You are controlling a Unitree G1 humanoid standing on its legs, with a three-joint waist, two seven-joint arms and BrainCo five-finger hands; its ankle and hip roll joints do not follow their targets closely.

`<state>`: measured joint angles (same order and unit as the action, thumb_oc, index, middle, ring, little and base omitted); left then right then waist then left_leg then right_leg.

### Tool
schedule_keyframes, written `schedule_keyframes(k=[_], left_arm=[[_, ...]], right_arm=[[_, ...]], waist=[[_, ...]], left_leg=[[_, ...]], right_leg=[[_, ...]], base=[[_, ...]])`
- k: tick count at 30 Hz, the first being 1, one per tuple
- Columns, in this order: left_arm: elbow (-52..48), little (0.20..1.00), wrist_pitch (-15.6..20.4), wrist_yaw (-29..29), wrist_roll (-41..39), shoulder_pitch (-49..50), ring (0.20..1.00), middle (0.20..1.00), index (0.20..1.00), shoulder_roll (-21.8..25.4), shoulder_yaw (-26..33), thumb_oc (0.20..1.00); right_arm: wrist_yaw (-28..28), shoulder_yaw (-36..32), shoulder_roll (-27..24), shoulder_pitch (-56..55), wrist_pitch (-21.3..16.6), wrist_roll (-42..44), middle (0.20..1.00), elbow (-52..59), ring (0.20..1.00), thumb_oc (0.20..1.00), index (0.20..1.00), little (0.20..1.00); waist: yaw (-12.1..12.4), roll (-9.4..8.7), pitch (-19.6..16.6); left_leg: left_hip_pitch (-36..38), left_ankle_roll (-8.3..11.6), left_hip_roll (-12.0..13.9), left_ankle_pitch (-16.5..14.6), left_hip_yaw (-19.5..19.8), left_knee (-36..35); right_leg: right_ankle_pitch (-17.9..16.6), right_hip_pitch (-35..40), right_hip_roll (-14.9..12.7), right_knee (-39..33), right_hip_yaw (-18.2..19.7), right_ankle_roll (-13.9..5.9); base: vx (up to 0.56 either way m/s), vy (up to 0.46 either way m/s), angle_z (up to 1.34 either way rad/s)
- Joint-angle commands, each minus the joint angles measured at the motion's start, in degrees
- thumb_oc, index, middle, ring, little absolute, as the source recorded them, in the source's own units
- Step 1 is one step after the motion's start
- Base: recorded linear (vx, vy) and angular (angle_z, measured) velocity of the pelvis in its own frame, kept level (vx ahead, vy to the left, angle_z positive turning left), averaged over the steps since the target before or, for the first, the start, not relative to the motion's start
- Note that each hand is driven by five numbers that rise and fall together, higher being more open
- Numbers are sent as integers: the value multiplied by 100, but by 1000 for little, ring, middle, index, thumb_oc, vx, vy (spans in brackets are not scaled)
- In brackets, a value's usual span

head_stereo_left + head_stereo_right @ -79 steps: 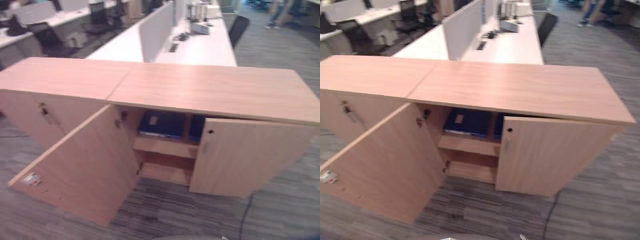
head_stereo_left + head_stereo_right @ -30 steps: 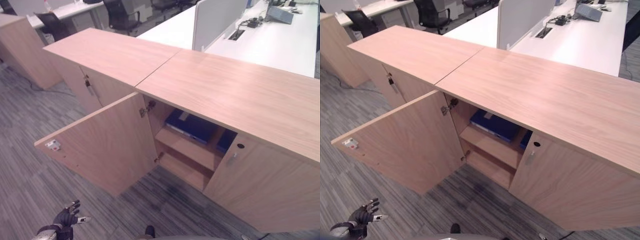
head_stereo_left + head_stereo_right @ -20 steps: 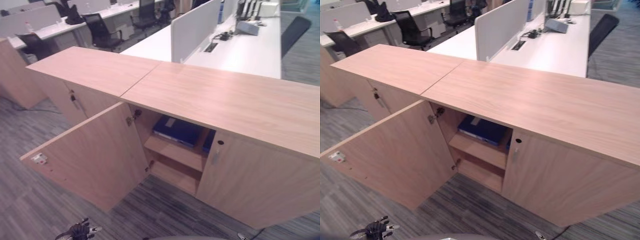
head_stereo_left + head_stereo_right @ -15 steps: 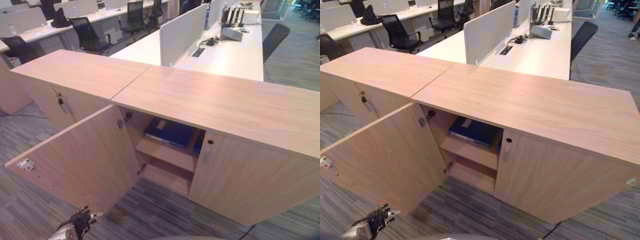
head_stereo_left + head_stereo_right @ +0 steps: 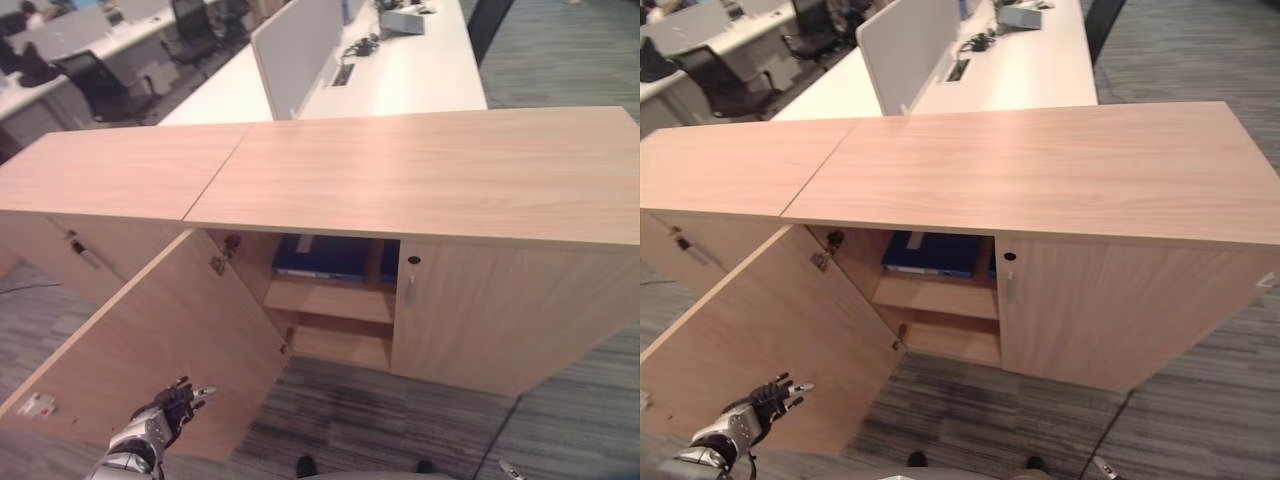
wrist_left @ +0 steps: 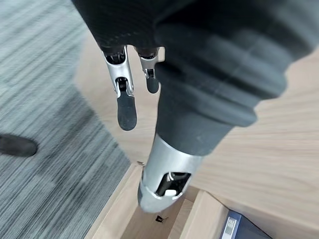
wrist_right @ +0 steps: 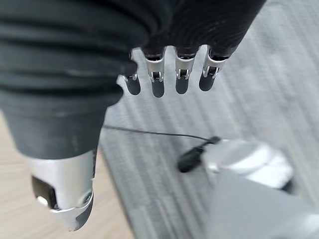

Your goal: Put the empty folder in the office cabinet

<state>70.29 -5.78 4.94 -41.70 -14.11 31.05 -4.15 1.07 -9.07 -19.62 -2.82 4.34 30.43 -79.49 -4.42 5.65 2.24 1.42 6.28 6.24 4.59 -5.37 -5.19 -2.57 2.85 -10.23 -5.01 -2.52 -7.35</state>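
Since the flat blue folder (image 5: pixel 322 256) already lies on the light wooden cabinet's (image 5: pixel 470 300) upper shelf, I judge only closing its open door (image 5: pixel 170 340) remains; my left hand (image 5: pixel 165 408) and right hand (image 7: pixel 169 79) hang with fingers straight, holding nothing.

My left hand (image 5: pixel 165 410) and right hand (image 7: pixel 70 74) wear dark ribbed covers over silver-grey wrists, and my silver fingers (image 7: pixel 180 74) end in dark tips.

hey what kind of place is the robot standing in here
Most likely an open-plan office. Behind the low wooden cabinet runs a long white desk with a divider panel, more desks have black office chairs, and the floor is grey striped carpet. A blue folder lies inside the cabinet.
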Motion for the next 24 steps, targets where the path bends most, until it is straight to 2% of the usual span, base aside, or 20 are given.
schedule_keyframes(k=[1, 5, 7, 8, 10, 12, 18, 24], left_arm=[[714, 1000, 267, -9, 147, -631, 1000, 1000, 1000, 621, 489, 1000], [770, 1000, 273, -34, 76, -559, 1000, 1000, 1000, 759, 690, 1000], [678, 1000, 227, -8, 43, -355, 1000, 1000, 1000, 759, 736, 1000], [670, 1000, 225, -9, 43, -346, 1000, 1000, 1000, 758, 740, 1000], [721, 1000, 152, 75, 148, -151, 1000, 1000, 1000, 727, 825, 1000], [733, 1000, 144, 116, 206, -102, 1000, 1000, 1000, 725, 866, 1000], [730, 1000, 100, 217, 329, 22, 1000, 1000, 1000, 632, 944, 1000], [186, 1000, 162, 183, 137, 88, 1000, 1000, 1000, 19, 510, 1000]], right_arm=[[-92, 86, 188, 281, -37, 248, 1000, -347, 1000, 1000, 1000, 1000], [-94, 99, 264, 339, -33, 277, 1000, -280, 1000, 1000, 1000, 1000], [-82, 108, 305, 381, -28, 258, 1000, -231, 1000, 1000, 1000, 1000], [-79, 111, 305, 378, -26, 258, 1000, -228, 1000, 1000, 1000, 1000], [-94, 185, 389, 364, -7, 241, 1000, -227, 1000, 1000, 1000, 1000], [-106, 213, 418, 356, -15, 254, 1000, -234, 1000, 1000, 1000, 1000], [-167, 309, 498, 270, 9, 292, 1000, -243, 1000, 1000, 1000, 1000], [-121, 461, 428, 243, -29, 176, 1000, -185, 1000, 1000, 1000, 1000]], waist=[[-29, 56, -148], [10, -9, -111], [129, 4, -45], [125, 9, -45], [121, -14, 12], [126, -31, 16], [178, -102, -114], [160, 4, -163]], left_leg=[[20, -296, -250, -570, 118, 19], [106, -403, -383, -683, -111, 19], [168, -433, -376, -719, -290, 19], [171, -432, -371, -721, -288, 19], [251, -451, -333, -737, -465, 19], [291, -447, -314, -742, -495, 19], [399, -280, -96, -706, -475, 19], [348, -6, 379, -475, -362, 19]], right_leg=[[-42, -209, -671, 1, 107, -702], [-240, -394, -756, 24, 167, -761], [-385, -514, -805, 142, -348, -727], [-383, -512, -800, 145, -352, -725], [-477, -502, -818, 289, -831, -742], [-472, -483, -789, 247, -797, -737], [-254, -239, -585, 1, -944, -595], [142, -100, -141, 1, -1003, -345]], base=[[33, 216, -38], [28, 114, -41], [6, 26, -39], [-15, 2, -36], [-1, -21, -29], [33, -32, -38], [54, -119, -19], [8, -184, 4]])
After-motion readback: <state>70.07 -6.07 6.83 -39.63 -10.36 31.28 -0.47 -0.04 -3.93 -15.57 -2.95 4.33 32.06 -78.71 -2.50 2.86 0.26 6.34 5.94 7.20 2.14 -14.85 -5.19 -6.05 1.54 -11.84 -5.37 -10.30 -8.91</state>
